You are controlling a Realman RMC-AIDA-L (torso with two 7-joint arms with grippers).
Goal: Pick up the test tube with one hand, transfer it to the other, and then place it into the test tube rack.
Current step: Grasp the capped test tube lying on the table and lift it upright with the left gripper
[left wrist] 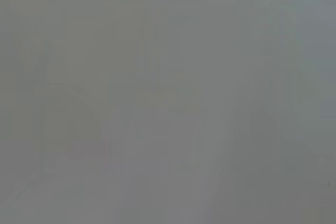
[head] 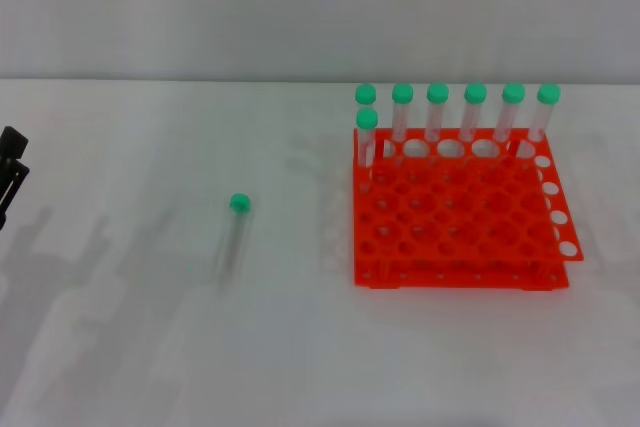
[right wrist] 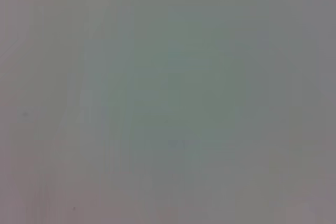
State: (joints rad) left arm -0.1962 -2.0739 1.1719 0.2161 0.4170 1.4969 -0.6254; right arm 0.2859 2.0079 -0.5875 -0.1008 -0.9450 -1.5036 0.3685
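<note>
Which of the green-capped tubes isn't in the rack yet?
The test tube lying alone on the white table, left of the test tube rack. The seven other tubes stand upright in the rack's far holes. The left gripper is above the table, at the head view's left edge.

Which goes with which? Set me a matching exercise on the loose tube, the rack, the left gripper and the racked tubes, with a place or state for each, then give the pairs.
Things:
1. loose tube
2. rack
3. left gripper
4. racked tubes

Places or states:
a. at the head view's left edge, touching nothing
b. lying on the table, left of the rack
c. standing upright at the rack's far side
d. resting on the table, right of centre

Pairs: 1-b, 2-d, 3-a, 4-c.
</note>
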